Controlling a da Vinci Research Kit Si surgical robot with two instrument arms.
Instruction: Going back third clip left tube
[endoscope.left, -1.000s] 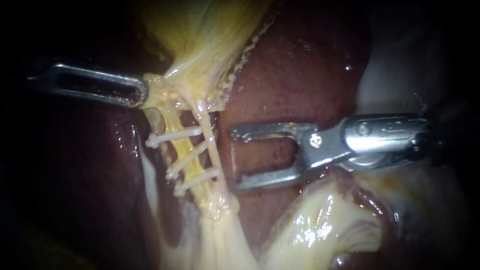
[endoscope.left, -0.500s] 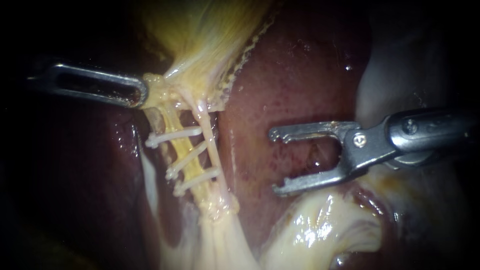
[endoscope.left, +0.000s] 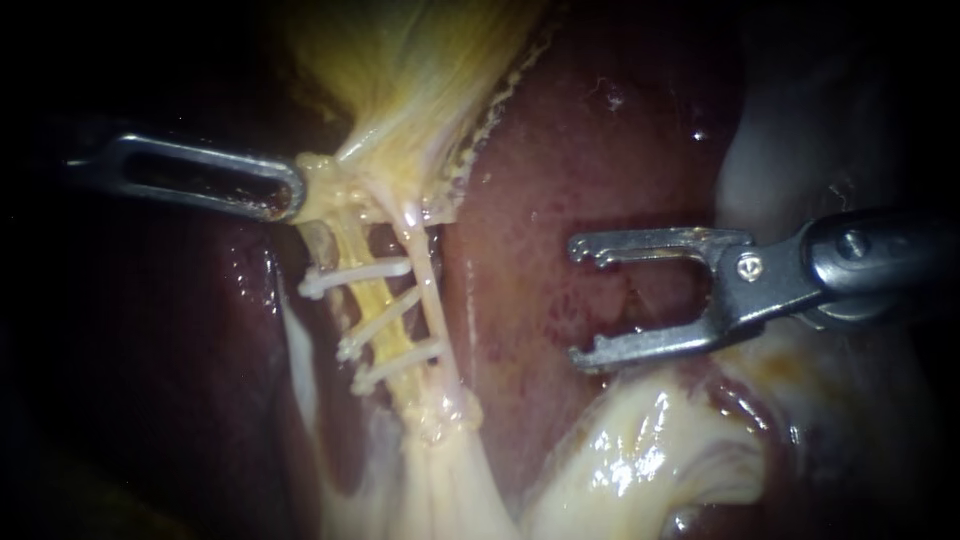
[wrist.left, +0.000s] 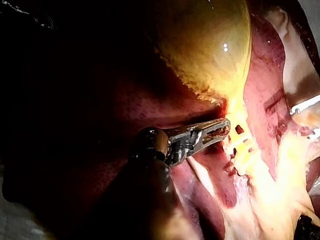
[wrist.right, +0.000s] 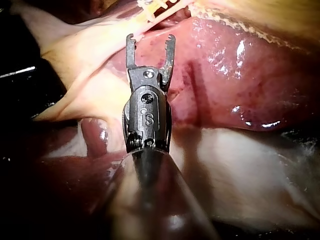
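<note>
The left instrument (endoscope.left: 292, 190) has its jaws clenched on the gallbladder (endoscope.left: 420, 90) where it narrows. Just nearer, three white clips (endoscope.left: 385, 320) lie across the yellow tube (endoscope.left: 372, 298), one after the other. The right instrument (endoscope.left: 580, 303) hovers to their right over the liver (endoscope.left: 560, 150), well apart from the clips, with its jaws released and empty.

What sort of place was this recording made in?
Probably a surgical practice bench, seen close up: a bare liver and gallbladder, three clips across a tube, and two slim instruments, the left instrument gripping the gallbladder, the right instrument with open jaws.
</note>
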